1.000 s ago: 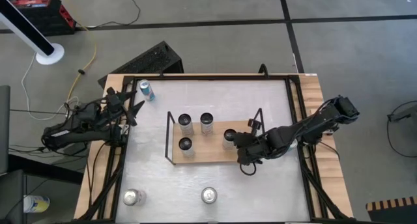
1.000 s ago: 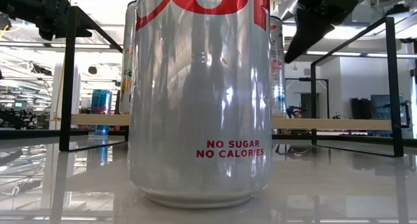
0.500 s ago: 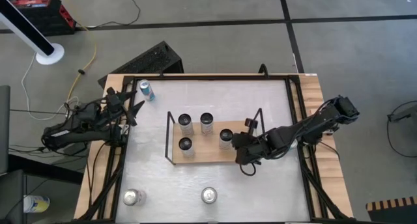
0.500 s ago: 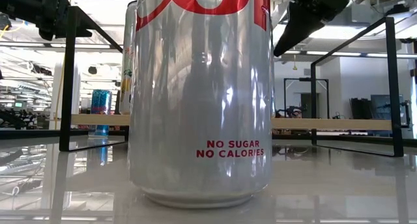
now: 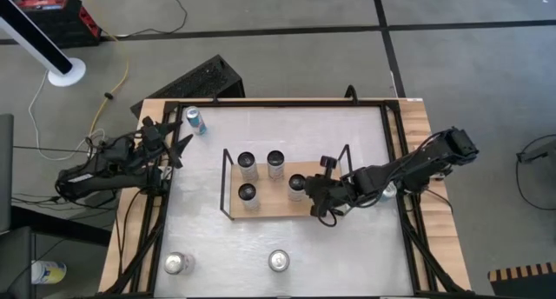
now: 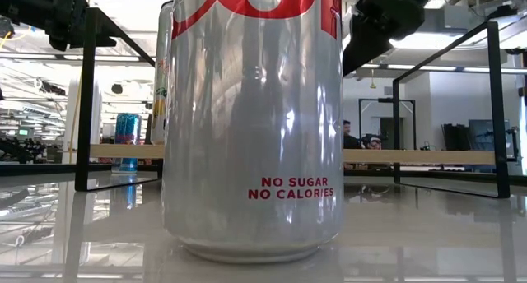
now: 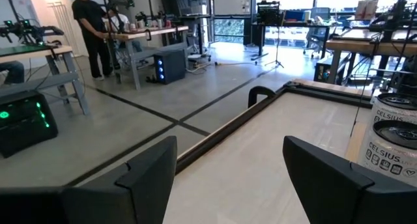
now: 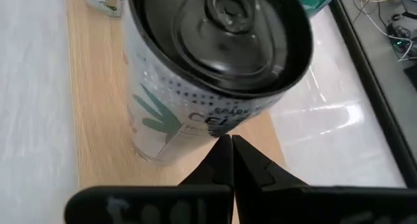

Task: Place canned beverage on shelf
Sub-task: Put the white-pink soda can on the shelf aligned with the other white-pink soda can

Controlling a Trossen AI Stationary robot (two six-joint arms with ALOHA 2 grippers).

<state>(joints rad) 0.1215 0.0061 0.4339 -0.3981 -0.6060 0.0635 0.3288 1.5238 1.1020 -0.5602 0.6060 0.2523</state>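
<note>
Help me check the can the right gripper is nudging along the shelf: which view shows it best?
The right wrist view: the can fills it, black top and printed side, standing on the shelf just ahead of the shut right gripper. The high view shows only its small dark top. The low view hides it; the left wrist view doesn't identify it.

4 cans on the shelf, 4 more off it

The shelf (image 5: 278, 203), a low light-wood board in a thin black wire frame with raised end rails, sits mid-worktop. 4 dark-topped white cans stand upright on it: 2 (image 5: 248, 162) (image 5: 276, 160) along the far edge, 1 (image 5: 248, 194) nearer the front, 1 (image 5: 297, 184) toward the right end. A blue can (image 5: 195, 120) stands at the far left corner; 2 silver cans (image 5: 178, 263) (image 5: 279, 261) stand along the near edge; another can stands at the right side, partly under the right arm.
</note>
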